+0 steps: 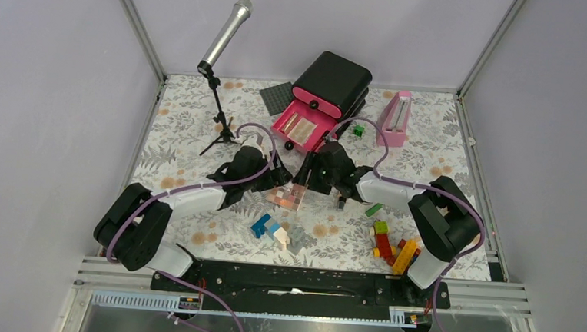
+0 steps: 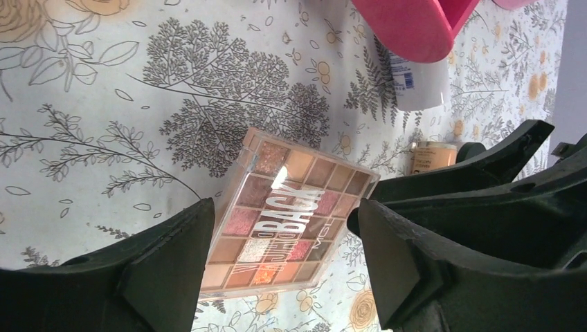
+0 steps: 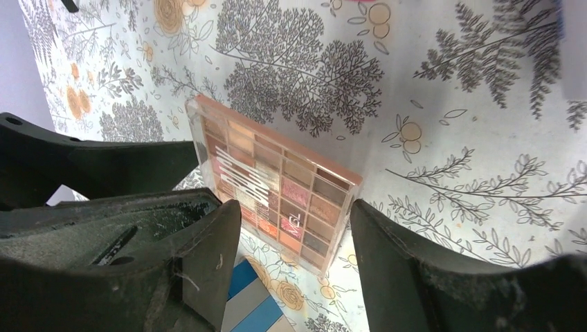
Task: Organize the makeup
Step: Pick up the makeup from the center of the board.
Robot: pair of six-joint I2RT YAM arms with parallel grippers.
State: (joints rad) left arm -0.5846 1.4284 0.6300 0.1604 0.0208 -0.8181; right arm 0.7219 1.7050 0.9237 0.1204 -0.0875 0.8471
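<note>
Two black grippers meet at the centre of the overhead view. The left gripper (image 2: 282,243) and the right gripper (image 3: 296,228) each have their jaws spread wide with the eyeshadow palette (image 2: 291,207) between them. The palette is tilted, one edge raised off the cloth; whether either pair actually presses on it is unclear.

The palette looks light, flat and stiff. Its glossy clear lid would probably slip, and its pressed powders could crack if dropped, so the thin opposite edges seem the safest hold.

Just above it in the overhead view stands a black organiser (image 1: 334,80) with an open pink drawer (image 1: 302,128). A white tube (image 2: 415,83) and a peach bottle (image 2: 432,155) lie near that drawer.

Underneath is a floral tablecloth (image 1: 185,128) scattered with building bricks (image 1: 393,245). A microphone (image 1: 225,35) stands upper left, a pink metronome (image 1: 396,118) upper right, and lilac walls (image 1: 49,82) enclose it all.
</note>
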